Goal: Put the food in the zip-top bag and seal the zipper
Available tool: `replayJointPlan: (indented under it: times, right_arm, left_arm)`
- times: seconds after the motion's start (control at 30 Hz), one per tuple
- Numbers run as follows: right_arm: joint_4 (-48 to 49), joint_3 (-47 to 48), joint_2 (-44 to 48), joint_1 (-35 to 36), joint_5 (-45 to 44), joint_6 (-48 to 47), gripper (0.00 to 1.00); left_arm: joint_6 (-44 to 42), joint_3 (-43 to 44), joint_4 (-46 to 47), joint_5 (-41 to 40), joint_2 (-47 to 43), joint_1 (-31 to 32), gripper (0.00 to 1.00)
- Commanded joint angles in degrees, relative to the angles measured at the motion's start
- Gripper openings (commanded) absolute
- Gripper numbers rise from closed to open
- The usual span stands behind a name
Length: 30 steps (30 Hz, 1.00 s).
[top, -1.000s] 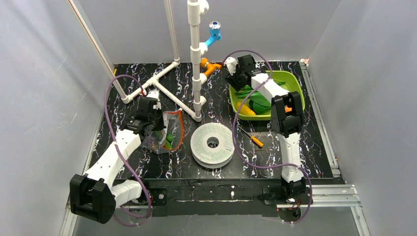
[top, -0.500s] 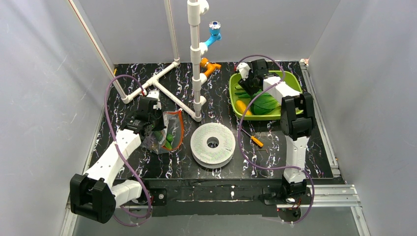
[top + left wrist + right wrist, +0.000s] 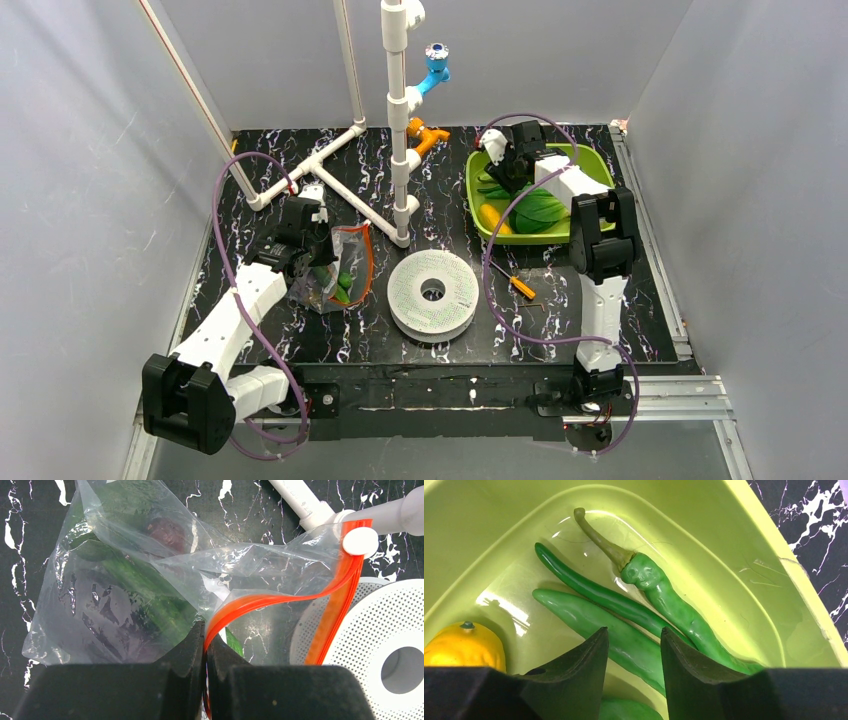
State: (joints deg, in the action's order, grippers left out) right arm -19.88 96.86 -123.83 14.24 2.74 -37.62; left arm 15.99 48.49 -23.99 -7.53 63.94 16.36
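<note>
Left pincer (image 3: 205, 639) pinched shut on zipper (image 3: 270, 600) | right pincer (image 3: 634, 632) half-open astride green pepper (image 3: 574, 612) | overhead shows both pincers.

tray (image 3: 724, 545): lime-green, back right | perforated white spool (image 3: 410, 300): centre | screwdriver (image 3: 521, 287): right of spool | white pipe frame (image 3: 345, 188): back left

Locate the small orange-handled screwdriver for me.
In the top view, the screwdriver lies right of centre, just right of the white perforated disc and on the near side of the green tray.
</note>
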Motion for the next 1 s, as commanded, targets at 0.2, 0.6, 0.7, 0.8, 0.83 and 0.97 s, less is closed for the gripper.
replayJointPlan:
  times: [0.2, 0.6, 0.7, 0.8, 0.83, 0.97]
  right_arm:
    - [-4.63, -3.69, 6.67, -0.27, 3.32, 1.3, 0.51]
    - [-18.6, 21.11, -2.14, -0.36, -9.59, 57.24, 0.63]
    - [-13.9, 14.8, 0.8, -0.73, -13.25, 71.24, 0.67]
    - [-7.08, 8.19, 3.34, -0.88, -12.25, 81.97, 0.83]
    - [-5.99, 7.28, 3.41, -0.88, -12.08, 84.55, 0.94]
    - [-5.93, 7.09, 1.6, -0.93, -12.69, 92.61, 0.98]
  left_arm:
    - [-0.51, 1.17, -0.15, 0.11, -0.73, 0.13, 0.0]
    - [-0.47, 1.49, -0.19, 0.23, -1.1, 0.08, 0.0]
    - [-0.42, 1.25, -0.28, 0.28, -1.72, 0.1, 0.0]
    - [-0.35, 1.14, -0.09, 0.43, -2.5, 0.11, 0.0]
    - [-0.34, 1.09, -0.05, 0.55, -2.55, 0.08, 0.0]
    - [-0.34, 1.24, -0.17, 0.73, -2.63, 0.08, 0.0]
